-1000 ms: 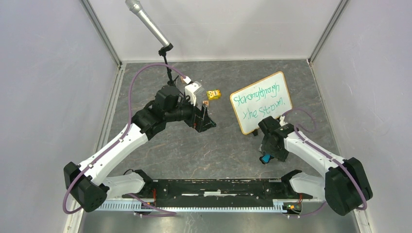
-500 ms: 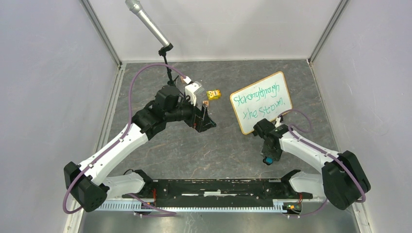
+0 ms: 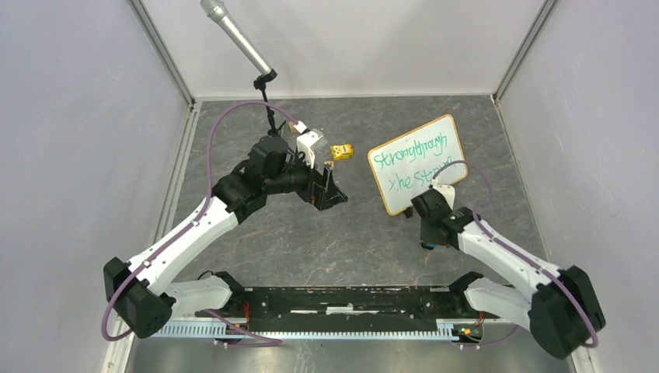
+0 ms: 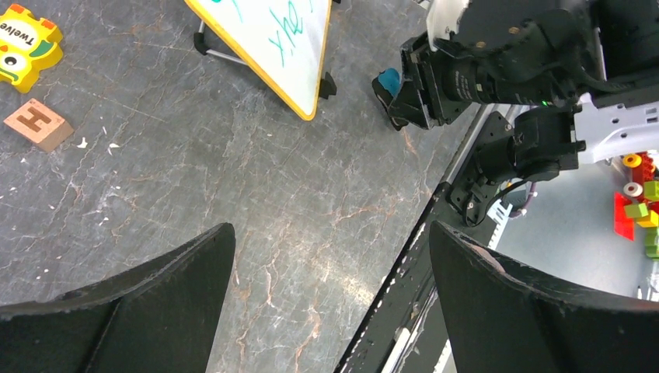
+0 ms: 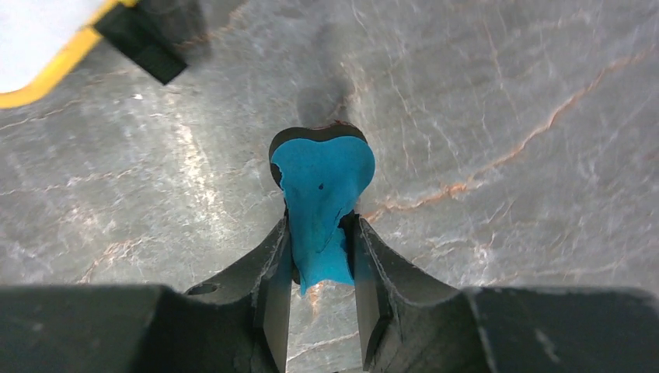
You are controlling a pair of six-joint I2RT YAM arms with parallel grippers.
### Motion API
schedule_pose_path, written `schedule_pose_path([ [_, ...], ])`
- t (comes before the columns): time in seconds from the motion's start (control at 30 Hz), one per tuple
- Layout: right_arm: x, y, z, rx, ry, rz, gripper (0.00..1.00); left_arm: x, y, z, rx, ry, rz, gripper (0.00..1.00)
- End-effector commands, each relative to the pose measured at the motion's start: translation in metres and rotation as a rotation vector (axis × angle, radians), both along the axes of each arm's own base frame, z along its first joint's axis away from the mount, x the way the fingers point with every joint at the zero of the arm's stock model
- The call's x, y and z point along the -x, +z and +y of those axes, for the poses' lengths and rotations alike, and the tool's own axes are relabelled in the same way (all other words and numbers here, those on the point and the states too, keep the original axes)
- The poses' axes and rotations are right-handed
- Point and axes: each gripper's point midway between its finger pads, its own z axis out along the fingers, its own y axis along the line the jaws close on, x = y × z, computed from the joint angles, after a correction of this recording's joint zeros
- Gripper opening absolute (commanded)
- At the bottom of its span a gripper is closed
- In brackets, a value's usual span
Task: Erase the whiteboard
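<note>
The counter point(image 3: 350, 241) was dark grey stone with thin light veins. Plain white walls stood on three sides of it.

A silver microphone point(image 3: 233, 35) on a thin black stand leaned up behind the left end effector point(image 3: 326, 194). A yellow toy block point(image 3: 340, 151) lay just past that end effector, on its far side. A small wooden block with the letter H point(image 4: 37, 124) lay next to the toy. Nothing sat on the bare stone between the two end effectors.

The left end effector hung over the counter. Its two black fingers point(image 4: 155, 295) were wide apart and held nothing.

The right end effector point(image 5: 320, 233) pointed down at the counter. Its fingers were squeezed tight on a blue pad point(image 5: 322, 186) with a black back. The pad stuck out past the fingertips. I could not tell if it touched the stone.

The whiteboard point(image 3: 416, 163) stood tilted on small black feet, just past the right end effector on its far side. Green writing covered it. One rounded corner and a black foot point(image 5: 144, 35) were near the blue pad but not touching it. The right arm crossed in front of the board's lower edge.
</note>
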Motion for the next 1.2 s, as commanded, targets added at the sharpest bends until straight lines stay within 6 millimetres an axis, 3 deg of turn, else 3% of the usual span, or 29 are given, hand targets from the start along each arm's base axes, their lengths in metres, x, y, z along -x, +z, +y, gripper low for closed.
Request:
schedule_pose_path([
  [0.0,-0.034,0.027,0.012,-0.012,0.216,-0.212,0.09,-0.012,0.001,-0.010,0.069,0.030,0.043,1.00],
  [0.17,-0.074,0.077,0.021,0.023,0.326,-0.444,0.13,-0.040,-0.013,0.001,0.073,0.158,0.098,1.00],
  [0.3,-0.109,0.106,0.048,0.011,0.446,-0.555,0.13,-0.054,-0.014,0.010,0.097,0.198,0.053,1.00],
  [0.47,-0.144,0.139,0.088,-0.041,0.591,-0.676,0.14,-0.045,-0.012,0.017,0.042,0.194,-0.107,1.00],
  [0.6,-0.158,0.149,0.111,-0.079,0.676,-0.724,0.15,-0.027,-0.010,0.012,0.056,0.204,-0.111,1.00],
  [0.8,-0.168,0.161,0.121,-0.092,0.698,-0.810,0.17,-0.010,-0.017,-0.011,0.102,0.200,-0.035,1.00],
  [0.97,-0.175,0.161,0.130,-0.105,0.726,-0.833,0.18,-0.032,-0.029,-0.023,0.099,0.276,0.014,1.00],
  [1.07,-0.178,0.153,0.134,-0.095,0.753,-0.830,0.18,-0.044,-0.024,-0.043,0.181,0.268,0.009,0.98],
  [1.17,-0.181,0.143,0.130,-0.070,0.744,-0.806,0.26,-0.058,-0.026,-0.059,0.225,0.275,0.018,0.96],
])
